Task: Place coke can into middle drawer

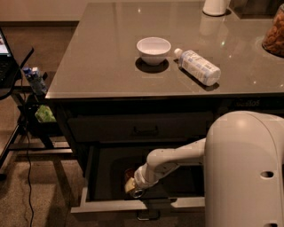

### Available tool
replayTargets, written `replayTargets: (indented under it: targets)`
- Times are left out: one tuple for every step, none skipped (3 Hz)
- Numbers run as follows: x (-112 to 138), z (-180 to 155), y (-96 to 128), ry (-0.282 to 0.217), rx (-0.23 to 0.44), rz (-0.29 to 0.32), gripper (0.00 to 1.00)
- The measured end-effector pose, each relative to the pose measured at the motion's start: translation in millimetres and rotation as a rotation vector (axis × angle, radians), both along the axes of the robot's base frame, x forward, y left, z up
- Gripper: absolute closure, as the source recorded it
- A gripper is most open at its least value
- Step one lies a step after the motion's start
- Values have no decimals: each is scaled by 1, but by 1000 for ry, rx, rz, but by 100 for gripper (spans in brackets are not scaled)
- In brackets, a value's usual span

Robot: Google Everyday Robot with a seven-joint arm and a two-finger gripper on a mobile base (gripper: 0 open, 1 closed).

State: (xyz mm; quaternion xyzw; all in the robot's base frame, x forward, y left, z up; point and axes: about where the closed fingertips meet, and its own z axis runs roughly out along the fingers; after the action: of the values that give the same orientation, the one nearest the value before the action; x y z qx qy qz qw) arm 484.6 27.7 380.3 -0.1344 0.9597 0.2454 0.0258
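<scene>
The middle drawer (106,206) is pulled open below the counter, with a dark inside, a light grey front edge and a small metal loop handle (147,217). My arm reaches from the right down into it. My gripper (132,186) is low inside the drawer, near its front at the middle. The coke can (130,175) shows as a dull red patch right at the gripper's tip, with a silver end (137,193) just below it; most of the can is hidden by the gripper and the shadow. I cannot tell whether the can rests on the drawer floor.
On the grey countertop (102,57) stand a white bowl (153,49), a clear bottle (198,66) lying on its side, a white jug (215,6) and a snack jar (275,35). The shut top drawer (142,128) is above. My white body (244,168) fills the lower right. A stand with cables (26,111) is at left.
</scene>
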Motion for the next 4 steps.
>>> replayTargets:
  targets:
    - [0,0,0,0,0,0,58]
    - [0,0,0,0,0,0,34]
    - [0,0,0,0,0,0,11]
    - [0,0,0,0,0,0,0]
